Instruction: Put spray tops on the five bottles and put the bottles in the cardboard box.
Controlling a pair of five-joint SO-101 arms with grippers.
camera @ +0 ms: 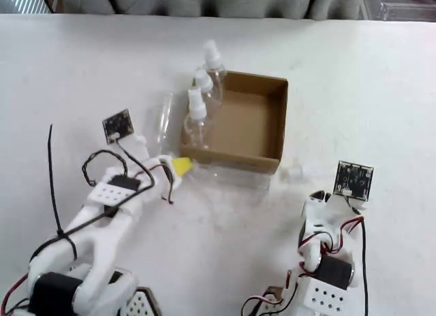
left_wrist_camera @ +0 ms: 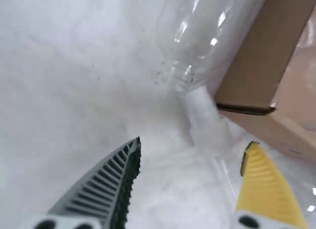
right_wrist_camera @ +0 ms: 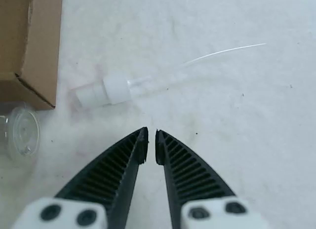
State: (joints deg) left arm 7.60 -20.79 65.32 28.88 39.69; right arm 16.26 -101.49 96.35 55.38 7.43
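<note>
The cardboard box (camera: 262, 156) sits mid-table. Three clear bottles with white spray tops (camera: 197, 106) stand along its left wall, seemingly inside. A clear bottle (camera: 163, 115) lies on the table left of the box, its neck toward my left gripper (camera: 178, 169). In the left wrist view this bottle (left_wrist_camera: 207, 31) has a white spray top (left_wrist_camera: 205, 118) at its neck, and my left gripper (left_wrist_camera: 195, 142) is open around the top's end. Another clear bottle (camera: 231, 174) lies along the box's front. A loose spray top (right_wrist_camera: 106, 91) lies ahead of my shut, empty right gripper (right_wrist_camera: 150, 133).
The loose top's thin dip tube (right_wrist_camera: 222, 52) trails across the table away from the box. The lying bottle's base (right_wrist_camera: 22, 133) is beside the box corner (right_wrist_camera: 34, 41). Open white table lies to the right and far left. A clear container (camera: 402, 6) stands at the back right.
</note>
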